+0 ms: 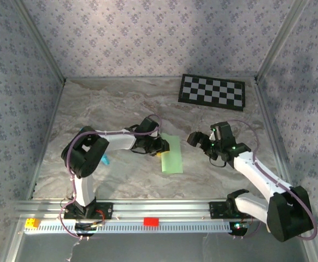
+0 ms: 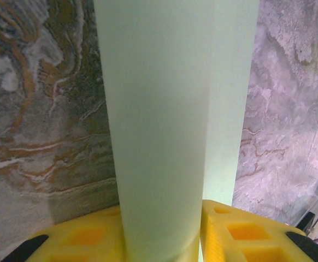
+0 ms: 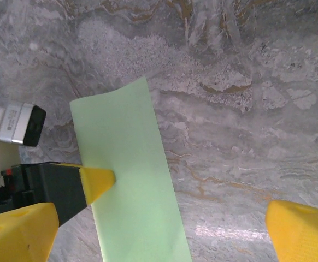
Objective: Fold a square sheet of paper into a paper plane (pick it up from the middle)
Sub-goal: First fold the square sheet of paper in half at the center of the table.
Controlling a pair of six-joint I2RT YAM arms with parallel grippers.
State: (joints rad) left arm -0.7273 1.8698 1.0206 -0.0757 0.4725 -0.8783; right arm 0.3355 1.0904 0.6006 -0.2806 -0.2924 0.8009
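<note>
Two arms reach over the marbled table (image 1: 93,109) in the top view. The square sheet of paper (image 1: 172,154), doubled over into a narrow pale green strip, lies near the middle of the table, its long side running toward and away from the arm bases. The left gripper (image 1: 160,147) sits at the strip's left long edge, touching it. The left arm (image 1: 115,141) stretches low across the table from its raised elbow on the left. The right gripper (image 1: 196,140) hangs to the right of the strip, apart from it, with its jaws spread. The right arm (image 1: 257,169) slopes up and leftward from its base. A checkerboard (image 1: 212,91) lies flat at the far right, well apart from the paper.

From the left wrist, the square sheet of paper (image 2: 159,120) runs up the middle of the frame as a rounded, doubled band. It passes between the left gripper's (image 2: 162,240) two yellow fingers (image 2: 77,237). It appears to be pinched there, though the paper itself hides the contact.

From the right wrist, the square sheet of paper (image 3: 129,180) lies on the table (image 3: 246,136), slanting across the left half. One yellow fingertip (image 3: 99,183) of the left gripper presses on its left edge. The right gripper (image 3: 159,234) is released, its yellow fingers (image 3: 304,229) wide apart at the lower corners, and the strip's near end falls between them in the frame.
</note>
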